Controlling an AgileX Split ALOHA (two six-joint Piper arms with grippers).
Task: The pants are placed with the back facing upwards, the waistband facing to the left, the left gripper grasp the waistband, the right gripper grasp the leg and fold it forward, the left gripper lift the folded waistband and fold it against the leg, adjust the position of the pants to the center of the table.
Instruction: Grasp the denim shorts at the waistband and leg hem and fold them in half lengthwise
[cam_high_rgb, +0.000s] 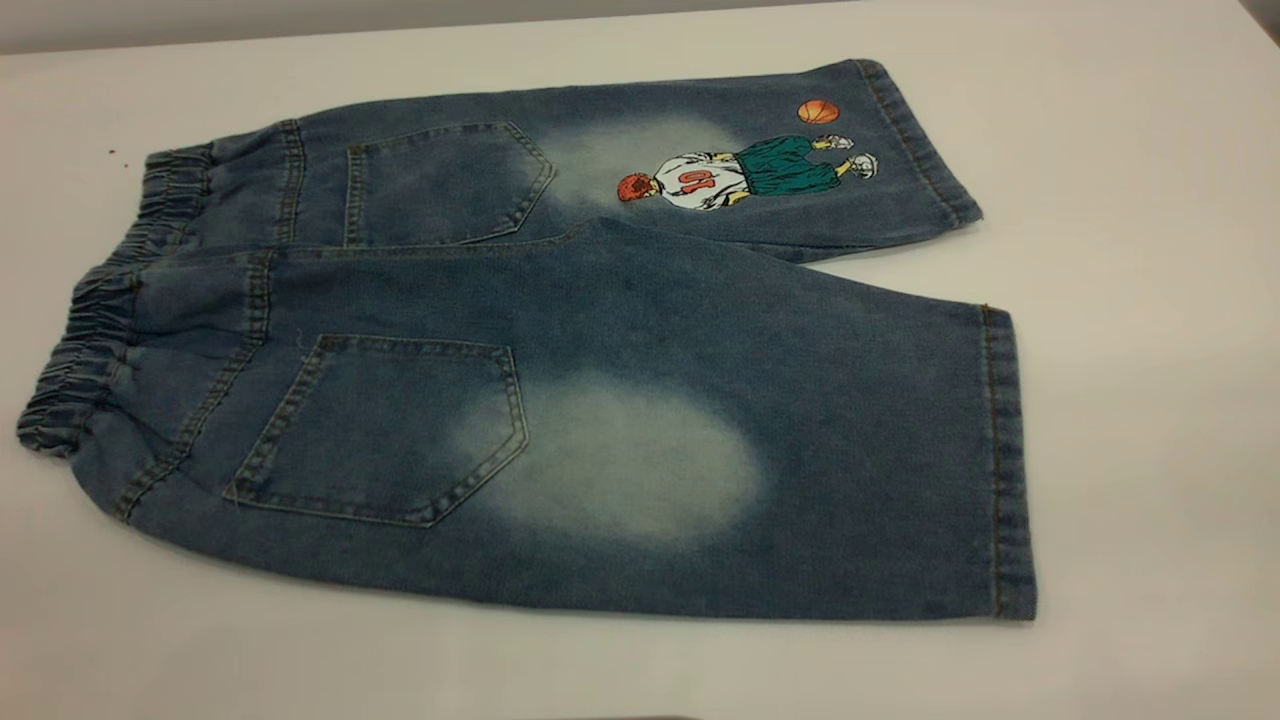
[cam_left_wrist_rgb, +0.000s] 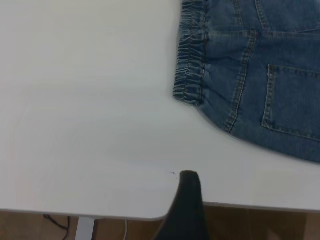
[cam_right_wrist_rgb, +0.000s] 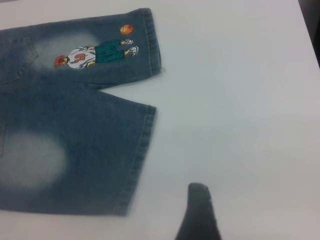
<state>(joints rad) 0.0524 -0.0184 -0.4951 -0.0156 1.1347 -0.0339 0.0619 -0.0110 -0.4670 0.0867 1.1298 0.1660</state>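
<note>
The pants (cam_high_rgb: 560, 340) lie flat and unfolded on the table (cam_high_rgb: 1130, 130), waistband (cam_high_rgb: 90, 330) toward its left edge; the left gripper (cam_left_wrist_rgb: 187, 200) and right gripper (cam_right_wrist_rgb: 199, 210) hover off the cloth, both empty.

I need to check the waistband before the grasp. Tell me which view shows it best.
The exterior view: the whole waistband runs down the pants' left edge, puckers clear. The left wrist view shows only its near end, closer. The right wrist view shows only the legs, no waistband.
</note>
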